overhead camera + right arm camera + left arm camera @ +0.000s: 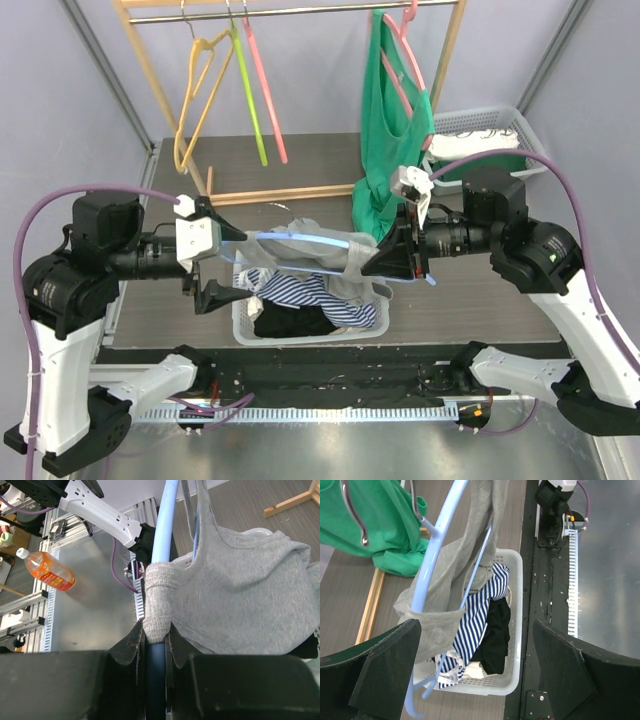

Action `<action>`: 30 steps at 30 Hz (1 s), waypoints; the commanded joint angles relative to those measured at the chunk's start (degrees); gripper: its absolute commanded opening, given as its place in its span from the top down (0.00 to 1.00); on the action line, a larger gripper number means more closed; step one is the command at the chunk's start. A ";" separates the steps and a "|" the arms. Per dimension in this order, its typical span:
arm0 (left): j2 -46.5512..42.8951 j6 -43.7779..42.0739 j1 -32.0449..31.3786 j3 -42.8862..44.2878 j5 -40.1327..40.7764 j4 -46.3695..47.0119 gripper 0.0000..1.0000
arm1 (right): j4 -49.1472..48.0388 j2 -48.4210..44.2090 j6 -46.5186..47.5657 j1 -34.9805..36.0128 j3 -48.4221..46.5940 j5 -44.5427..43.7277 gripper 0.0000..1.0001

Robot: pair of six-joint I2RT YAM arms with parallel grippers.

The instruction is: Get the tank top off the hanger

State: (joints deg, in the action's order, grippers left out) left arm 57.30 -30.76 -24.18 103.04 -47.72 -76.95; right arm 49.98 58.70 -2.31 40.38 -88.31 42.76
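Observation:
A light blue hanger (300, 238) is held level above the white basket, with a grey tank top (320, 262) draped from it. My right gripper (156, 640) is shut on one arm of the hanger (165, 525), its tips touching the bunched grey strap (159, 600). The rest of the tank top (245, 595) hangs to the left. My left gripper (477, 645) stands wide open at the hanger's other end. There the hanger (432, 555) and the tank top (447, 587) pass next to its left finger (390, 670). The hanger's end and part of the tank top are between its fingers.
Under the hanger, a white basket (300, 338) holds striped (480, 610) and black (497, 635) clothes. A green top (385, 150) hangs on a pink hanger from the wooden rack (300, 10), beside empty hangers. Another basket (500, 125) sits back right. A bottle (47, 572) lies on the metal bench.

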 commanded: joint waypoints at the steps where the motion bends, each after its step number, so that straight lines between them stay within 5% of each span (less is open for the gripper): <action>1: -0.17 -6.15 0.28 -0.65 -4.57 -4.27 0.00 | 0.03 1.68 3.69 0.93 -4.58 4.52 0.99; 8: 0.09 -6.15 0.28 -1.71 1.67 1.01 0.00 | 1.53 2.56 4.85 2.86 -6.43 4.26 0.99; 19: 2.29 -6.24 0.28 -4.00 0.09 1.28 0.05 | 2.31 6.69 6.70 4.96 -11.70 3.91 0.99; 30: 2.20 -9.75 0.28 -0.30 1.84 -2.15 0.57 | 1.97 6.26 8.02 5.23 -11.88 -5.23 0.99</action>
State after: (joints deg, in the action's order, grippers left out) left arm 60.58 -38.46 -24.16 99.96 -46.00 -77.19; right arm 55.57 66.52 4.58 45.28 -98.43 41.39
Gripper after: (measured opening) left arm 0.488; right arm 0.184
